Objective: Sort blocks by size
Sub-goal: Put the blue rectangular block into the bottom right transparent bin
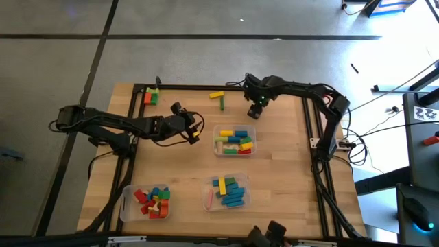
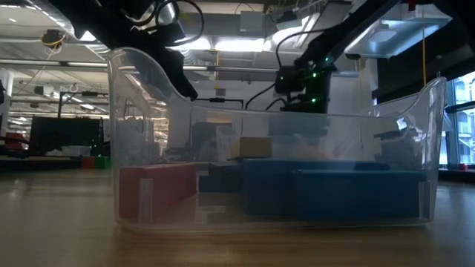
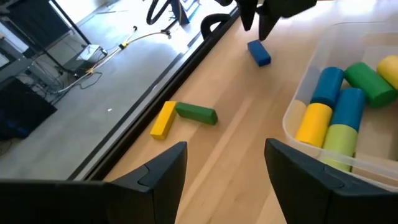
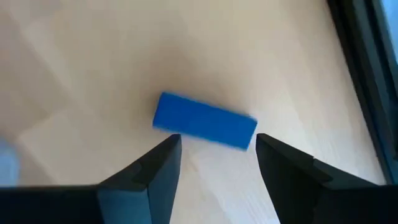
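A blue block (image 4: 205, 121) lies flat on the wooden table near its far edge; it also shows in the left wrist view (image 3: 259, 52). My right gripper (image 4: 217, 140) (image 1: 256, 104) hangs open just above it, its fingers clear of the block. A yellow block (image 3: 163, 119) and a green block (image 3: 196, 113) lie end to end in an L by the far edge. My left gripper (image 3: 224, 149) (image 1: 197, 130) is open and empty, left of the middle tray (image 1: 234, 152).
Three clear trays hold sorted blocks: the middle one, one at the near middle (image 1: 245, 200) and one at the near left (image 1: 127, 206). A few loose blocks (image 1: 151, 97) sit at the far left corner. The near-middle tray (image 2: 141, 89) fills the low view.
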Tool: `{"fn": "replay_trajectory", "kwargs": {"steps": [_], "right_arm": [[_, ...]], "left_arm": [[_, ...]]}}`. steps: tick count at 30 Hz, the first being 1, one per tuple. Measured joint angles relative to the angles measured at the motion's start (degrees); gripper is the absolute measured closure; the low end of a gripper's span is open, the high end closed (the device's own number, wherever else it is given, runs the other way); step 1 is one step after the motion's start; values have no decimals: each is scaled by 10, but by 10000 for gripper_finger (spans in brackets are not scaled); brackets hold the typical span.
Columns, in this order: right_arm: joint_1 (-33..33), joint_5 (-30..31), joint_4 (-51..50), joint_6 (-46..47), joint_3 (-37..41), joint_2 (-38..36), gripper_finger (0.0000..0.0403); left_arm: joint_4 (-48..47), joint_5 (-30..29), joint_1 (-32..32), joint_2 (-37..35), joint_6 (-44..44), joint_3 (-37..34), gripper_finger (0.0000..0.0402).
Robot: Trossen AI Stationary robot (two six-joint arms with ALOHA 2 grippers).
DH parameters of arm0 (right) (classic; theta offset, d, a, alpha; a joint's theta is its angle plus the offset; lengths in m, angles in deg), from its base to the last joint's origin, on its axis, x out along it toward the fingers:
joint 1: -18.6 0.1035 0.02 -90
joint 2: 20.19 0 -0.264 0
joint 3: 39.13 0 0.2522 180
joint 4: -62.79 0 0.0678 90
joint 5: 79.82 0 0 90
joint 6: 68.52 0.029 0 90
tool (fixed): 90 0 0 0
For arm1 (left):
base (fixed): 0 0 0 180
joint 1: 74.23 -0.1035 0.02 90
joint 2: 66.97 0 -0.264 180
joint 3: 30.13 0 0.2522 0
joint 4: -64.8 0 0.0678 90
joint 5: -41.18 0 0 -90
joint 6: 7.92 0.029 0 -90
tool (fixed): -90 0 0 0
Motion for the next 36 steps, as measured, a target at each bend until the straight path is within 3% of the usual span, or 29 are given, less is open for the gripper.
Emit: {"fn": "replay_trajectory", "kwargs": {"steps": [8,15,24,29,36], "right_arm": [[-2,-27,-62,-208,2,-28,194],[-1,-32,47,-382,68,-28,194],[-1,-48,220,-433,168,-32,194],[-3,-52,246,-423,191,-33,195],[-4,-68,215,-324,191,-30,246]], "left_arm": [[0,0,2,0,0,0,192],[0,0,2,0,0,0,192],[0,0,2,0,0,0,192],[-1,4,2,0,0,0,192],[-5,113,1,0,13,0,192]]}}
